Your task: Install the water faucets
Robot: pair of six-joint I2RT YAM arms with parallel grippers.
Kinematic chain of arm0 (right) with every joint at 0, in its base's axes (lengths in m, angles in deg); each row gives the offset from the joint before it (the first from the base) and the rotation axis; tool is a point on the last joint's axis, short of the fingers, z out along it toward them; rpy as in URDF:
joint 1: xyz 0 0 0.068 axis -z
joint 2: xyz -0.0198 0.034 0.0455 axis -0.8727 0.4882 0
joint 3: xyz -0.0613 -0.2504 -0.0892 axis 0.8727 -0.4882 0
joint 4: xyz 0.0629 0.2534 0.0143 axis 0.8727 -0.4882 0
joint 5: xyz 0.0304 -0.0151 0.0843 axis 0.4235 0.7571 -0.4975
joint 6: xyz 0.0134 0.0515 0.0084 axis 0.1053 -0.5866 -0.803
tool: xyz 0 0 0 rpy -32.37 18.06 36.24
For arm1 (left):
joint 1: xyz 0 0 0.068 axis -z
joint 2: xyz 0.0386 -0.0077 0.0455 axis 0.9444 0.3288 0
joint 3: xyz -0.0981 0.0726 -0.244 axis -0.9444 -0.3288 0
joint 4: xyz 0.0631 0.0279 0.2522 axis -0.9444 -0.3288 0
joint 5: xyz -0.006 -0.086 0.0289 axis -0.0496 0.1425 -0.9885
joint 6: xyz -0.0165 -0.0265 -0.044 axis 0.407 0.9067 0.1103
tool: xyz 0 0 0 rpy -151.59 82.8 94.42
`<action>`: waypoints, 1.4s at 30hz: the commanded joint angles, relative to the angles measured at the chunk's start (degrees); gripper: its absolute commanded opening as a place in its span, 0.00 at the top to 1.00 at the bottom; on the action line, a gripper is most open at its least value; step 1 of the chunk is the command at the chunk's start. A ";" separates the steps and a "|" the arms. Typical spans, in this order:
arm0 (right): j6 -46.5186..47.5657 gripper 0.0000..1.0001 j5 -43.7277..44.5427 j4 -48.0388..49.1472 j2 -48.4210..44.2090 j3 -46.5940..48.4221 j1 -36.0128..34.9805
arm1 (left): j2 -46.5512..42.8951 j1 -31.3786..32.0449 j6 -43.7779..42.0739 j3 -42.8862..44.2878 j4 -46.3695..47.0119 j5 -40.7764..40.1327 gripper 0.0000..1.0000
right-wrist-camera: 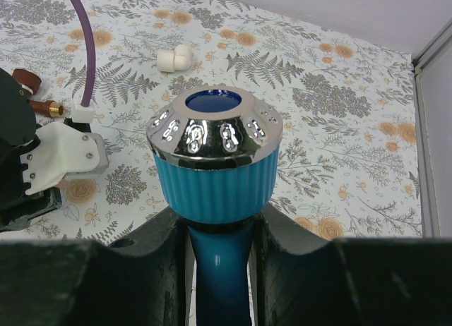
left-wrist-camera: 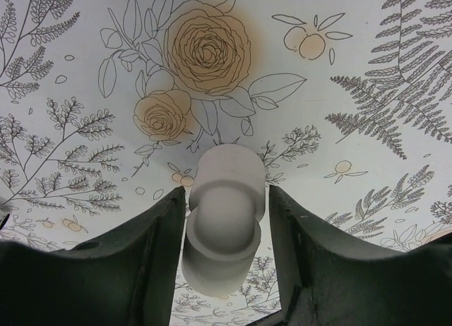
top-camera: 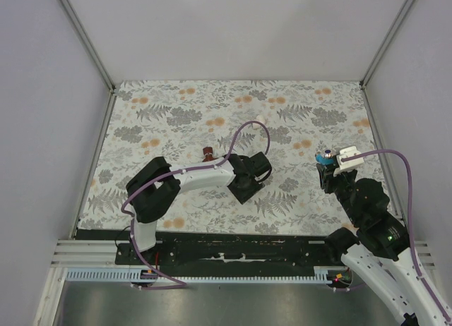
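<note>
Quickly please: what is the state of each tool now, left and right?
Left tool: closing on a white fitting.
Right tool: closed on the blue faucet.

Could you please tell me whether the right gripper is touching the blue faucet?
Touching. The right wrist view shows the right gripper closed on the blue faucet, both fingers pressed against its stem with no gap.

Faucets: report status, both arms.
Left gripper closing on white fitting. Right gripper shut on blue faucet. Red-brown faucet on mat beside left arm. Spare white fitting loose on mat.
</note>
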 commanded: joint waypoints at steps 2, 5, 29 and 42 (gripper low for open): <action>0.58 1.00 0.14 2.89 -0.50 0.19 0.05 | 0.63 0.37 1.78 2.39 -0.62 -0.71 0.47; 0.67 1.00 0.05 2.97 -0.33 0.10 0.13 | 0.20 0.37 2.04 2.39 -0.62 -0.27 0.56; -1.53 1.00 -32.80 11.93 17.24 6.08 0.05 | -39.07 -21.76 4.50 -20.37 23.80 23.70 0.98; -1.53 1.00 -51.17 33.55 25.68 6.34 0.05 | -53.86 -35.75 20.48 -27.58 43.90 47.80 0.98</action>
